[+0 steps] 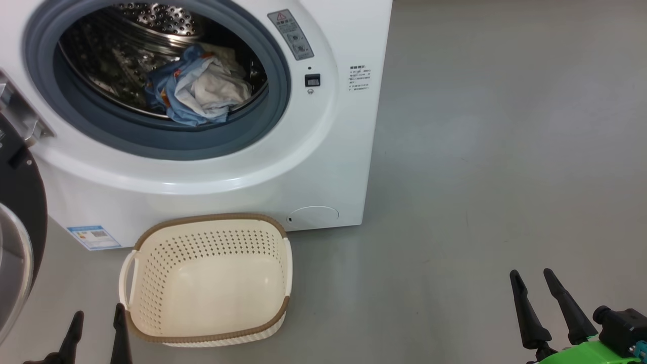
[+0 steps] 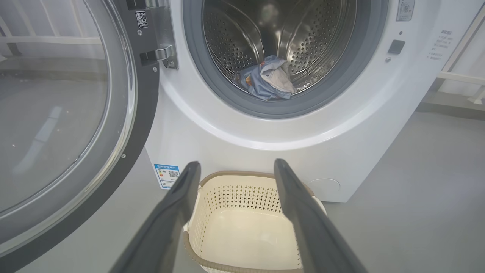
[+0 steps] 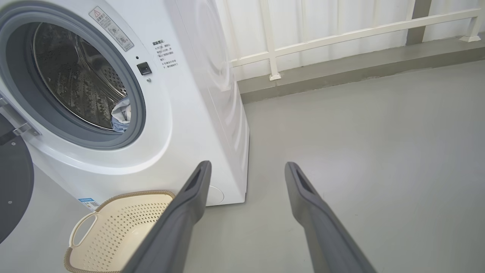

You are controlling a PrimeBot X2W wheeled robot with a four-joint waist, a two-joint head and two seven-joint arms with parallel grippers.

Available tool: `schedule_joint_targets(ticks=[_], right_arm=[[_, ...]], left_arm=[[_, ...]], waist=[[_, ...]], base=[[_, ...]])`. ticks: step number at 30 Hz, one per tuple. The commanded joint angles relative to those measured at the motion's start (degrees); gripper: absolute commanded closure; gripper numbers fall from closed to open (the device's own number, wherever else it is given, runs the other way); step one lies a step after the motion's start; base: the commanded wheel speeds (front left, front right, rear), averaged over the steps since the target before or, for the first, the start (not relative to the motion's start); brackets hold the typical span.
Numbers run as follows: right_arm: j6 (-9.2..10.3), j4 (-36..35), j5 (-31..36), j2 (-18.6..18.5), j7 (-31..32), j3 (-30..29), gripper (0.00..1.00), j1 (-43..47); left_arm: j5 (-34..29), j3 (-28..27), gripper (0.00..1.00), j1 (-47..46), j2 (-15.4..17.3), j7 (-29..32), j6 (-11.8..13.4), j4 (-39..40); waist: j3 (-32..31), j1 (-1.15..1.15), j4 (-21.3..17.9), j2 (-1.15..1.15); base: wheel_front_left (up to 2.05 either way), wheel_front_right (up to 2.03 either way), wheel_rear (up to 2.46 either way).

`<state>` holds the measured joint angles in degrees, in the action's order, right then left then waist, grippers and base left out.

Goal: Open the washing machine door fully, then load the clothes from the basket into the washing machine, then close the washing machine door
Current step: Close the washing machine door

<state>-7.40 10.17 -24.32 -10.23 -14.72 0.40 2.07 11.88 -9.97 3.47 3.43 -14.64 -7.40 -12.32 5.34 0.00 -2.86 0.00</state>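
The white washing machine [image 1: 323, 167] stands with its round black door [image 2: 57, 125] swung wide open to the left. Inside the steel drum lie the clothes [image 1: 199, 88], light blue fabric with a cream-white piece, seen again as clothes [image 2: 268, 77] from the left wrist. On the floor before the machine sits the cream basket [image 1: 151, 273], with nothing in it. My left gripper [image 1: 98, 318] hangs open at the basket's near left corner, fingers apart and holding nothing. Well to the right, over bare floor, my right gripper [image 1: 532, 275] is open too.
Grey floor [image 1: 480, 167] stretches to the right of the machine. A white railing [image 3: 341, 36] on a raised ledge runs behind it. The open door's edge [image 1: 22, 217] juts out at the far left, close to my left arm.
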Motion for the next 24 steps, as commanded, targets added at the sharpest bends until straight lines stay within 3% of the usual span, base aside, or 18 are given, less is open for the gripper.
schedule_joint_targets(ticks=[1,13,24], right_arm=[[-0.09,-1.3,0.3,-0.8,-0.3,1.0,0.0,-1.6],[-0.09,-1.2,0.2,-1.1,-0.3,1.1,0.0,-1.3],[-0.09,-1.2,0.2,-1.6,-0.3,3.6,0.0,-2.4]], left_arm=[[0.2,-1.6,0.0,-1.8,1.4,-0.4,-0.1,1.7],[0.3,-1.1,0.0,-1.7,1.1,-0.4,-0.1,1.7],[1.0,-1.9,0.0,-1.8,0.3,-0.4,-0.1,2.1]], waist=[[-0.1,0.0,0.1,0.0],[-0.8,0.0,1.2,0.0],[-1.1,0.0,6.6,0.0]], base=[[-0.49,0.49,0.0],[-0.06,0.06,0.0],[0.0,0.0,0.0]])
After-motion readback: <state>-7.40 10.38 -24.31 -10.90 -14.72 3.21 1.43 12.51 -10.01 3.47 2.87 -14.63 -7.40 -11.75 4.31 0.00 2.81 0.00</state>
